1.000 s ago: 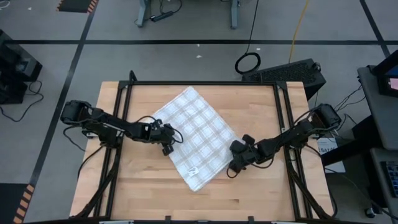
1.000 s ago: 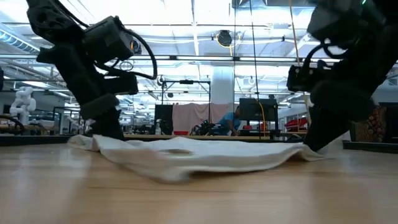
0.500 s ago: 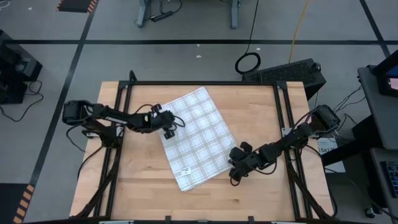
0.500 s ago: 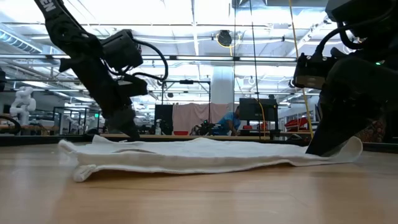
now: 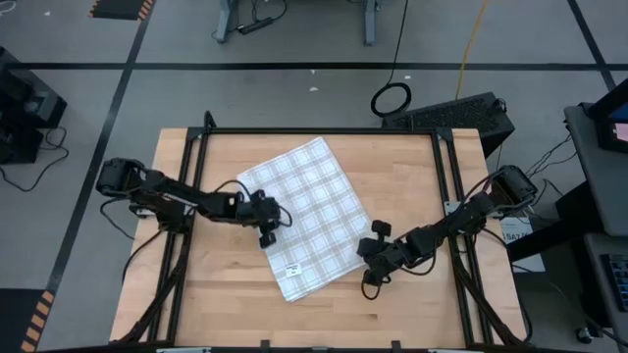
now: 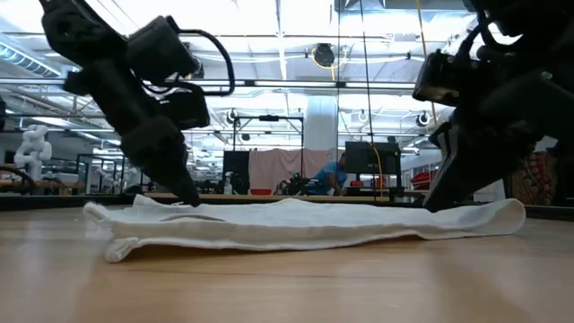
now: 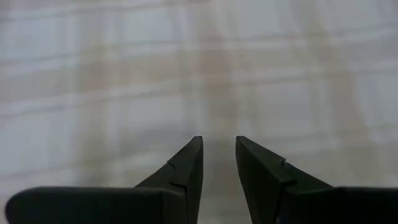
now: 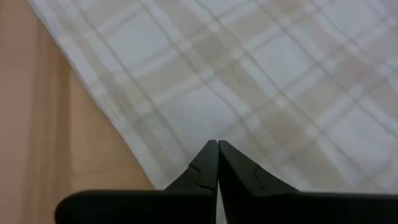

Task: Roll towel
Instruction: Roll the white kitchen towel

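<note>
Lying flat at the frame's center on the wooden table [image 5: 402,167], the towel [image 5: 304,211] has the left gripper [image 5: 267,233], fingers slightly parted, at its left edge and the right gripper [image 5: 368,275], fingers pressed together, at its lower right edge.

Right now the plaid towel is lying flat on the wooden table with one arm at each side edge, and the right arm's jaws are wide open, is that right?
Not quite. The right gripper has its jaws shut tight, tips together, as the right wrist view shows. The rest holds: the towel lies flat on the table, with the left gripper at one side edge and the right at the other.
</note>
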Available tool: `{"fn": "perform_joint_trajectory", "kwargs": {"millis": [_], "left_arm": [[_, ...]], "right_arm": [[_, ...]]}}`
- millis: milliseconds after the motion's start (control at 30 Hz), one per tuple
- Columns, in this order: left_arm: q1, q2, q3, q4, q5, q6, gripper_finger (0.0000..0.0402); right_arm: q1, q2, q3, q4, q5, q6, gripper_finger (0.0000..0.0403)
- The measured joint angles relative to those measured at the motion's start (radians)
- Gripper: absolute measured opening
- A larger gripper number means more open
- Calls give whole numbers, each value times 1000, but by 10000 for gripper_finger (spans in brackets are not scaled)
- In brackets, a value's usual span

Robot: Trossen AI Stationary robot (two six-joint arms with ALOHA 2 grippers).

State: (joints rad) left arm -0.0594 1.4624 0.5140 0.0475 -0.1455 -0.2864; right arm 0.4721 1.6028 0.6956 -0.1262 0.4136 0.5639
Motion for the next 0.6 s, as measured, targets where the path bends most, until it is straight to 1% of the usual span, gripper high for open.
{"fn": "perform_joint_trajectory", "kwargs": {"millis": [133, 300, 433, 600], "left_arm": [[-83, 0, 0, -3, 11, -48, 102], [-181, 0, 0, -4, 38, -64, 102], [-213, -1, 0, -25, 13, -99, 102], [-223, -1, 0, -36, -27, -125, 102]], "right_arm": [[-2, -2, 0, -94, 12, -10, 2], [-2, -14, 0, -175, 66, 7, 2], [-2, -17, 0, -171, 131, -4, 2], [-2, -17, 0, -172, 189, -8, 2]]}}
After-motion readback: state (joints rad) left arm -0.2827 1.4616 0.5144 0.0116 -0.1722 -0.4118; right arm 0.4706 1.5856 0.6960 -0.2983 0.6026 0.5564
